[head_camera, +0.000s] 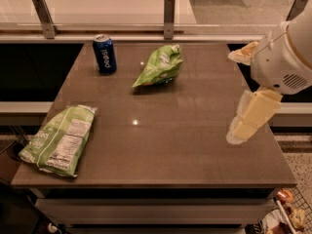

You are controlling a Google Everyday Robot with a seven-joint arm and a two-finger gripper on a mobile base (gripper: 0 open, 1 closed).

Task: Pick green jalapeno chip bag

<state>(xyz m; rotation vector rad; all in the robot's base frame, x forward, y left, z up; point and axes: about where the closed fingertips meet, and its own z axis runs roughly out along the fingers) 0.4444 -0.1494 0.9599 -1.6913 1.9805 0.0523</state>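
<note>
The green jalapeno chip bag (59, 139) lies flat at the table's front left corner, its white nutrition-label panel facing up. It hangs slightly over the left edge. A smaller, puffier green bag (160, 65) lies at the back middle. My gripper (234, 96) hangs over the table's right side, far from both bags. It is open and empty, with one cream finger (242, 53) up high and the other (251, 115) lower down.
A blue soda can (105, 53) stands upright at the back left of the brown table (170, 140). A glass rail with metal posts (168, 9) runs behind the table. Some clutter (287, 213) sits on the floor at the lower right.
</note>
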